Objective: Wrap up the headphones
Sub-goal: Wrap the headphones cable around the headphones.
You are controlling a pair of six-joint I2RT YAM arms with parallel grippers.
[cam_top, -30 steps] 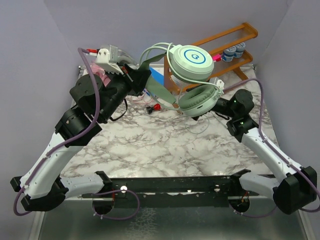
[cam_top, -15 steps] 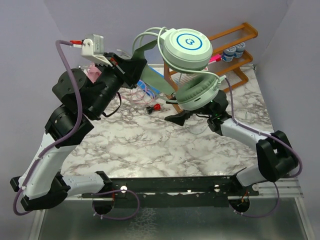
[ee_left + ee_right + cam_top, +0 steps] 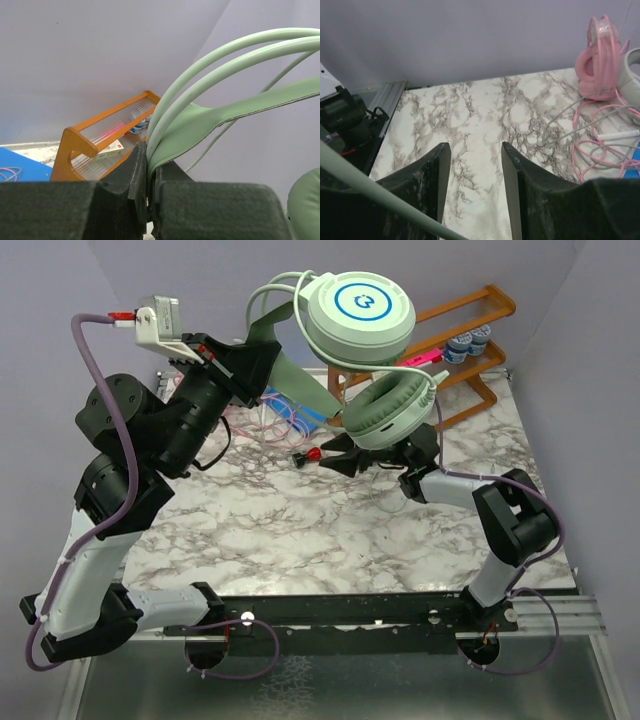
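Note:
The mint green headphones [image 3: 358, 308] hang in the air above the table's back, one cup [image 3: 385, 410] dangling below the other. My left gripper [image 3: 256, 362] is raised high and shut on their headband [image 3: 200, 125], pinching the padded strap and the two thin hoops [image 3: 200, 70]. My right gripper [image 3: 331, 458] points left just under the lower cup, open, with only marble table [image 3: 472, 130] between its fingers [image 3: 440, 165]. A mint cable [image 3: 365, 192] crosses in front of its left finger. Pink headphones [image 3: 597, 55] stand upright at the back, their pink cable [image 3: 590, 150] tangled with a grey cable [image 3: 560, 125].
An orange wooden rack [image 3: 470, 330] with small tins [image 3: 468, 342] stands at the back right. A small red-and-black object [image 3: 310, 454] lies beside the right gripper's tips. A blue flat item [image 3: 305, 412] and loose cables lie behind it. Purple walls close in the table.
My left arm has lifted the mint headphones higher and to the left. The right arm has swung left under the lower cup, and its jaws have narrowed.

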